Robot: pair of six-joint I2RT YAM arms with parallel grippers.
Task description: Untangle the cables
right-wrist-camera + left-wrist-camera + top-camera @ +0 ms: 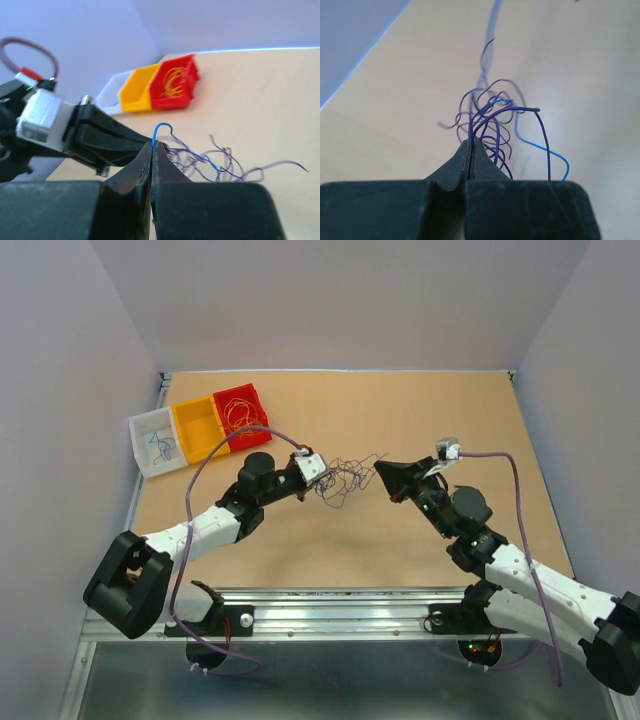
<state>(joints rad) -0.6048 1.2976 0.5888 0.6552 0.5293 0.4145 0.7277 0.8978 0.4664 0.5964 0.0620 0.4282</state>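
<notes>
Cables (345,480) form a purple-blue knot near the red bin (241,408), both our left gripper (471,144) and right gripper (152,145) clamped shut on strands, so we judge most untangling undone.

Two end effectors: left end effector (323,480), right end effector (379,469). One tangle of cables (346,478) between them. Three bins far left on the one bench (450,410): white bin (148,426), yellow bin (198,430), red bin (234,392).

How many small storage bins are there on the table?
3, in a row at the far left: a white bin outermost, a yellow bin in the middle, a red bin innermost. None looks hidden.
</notes>
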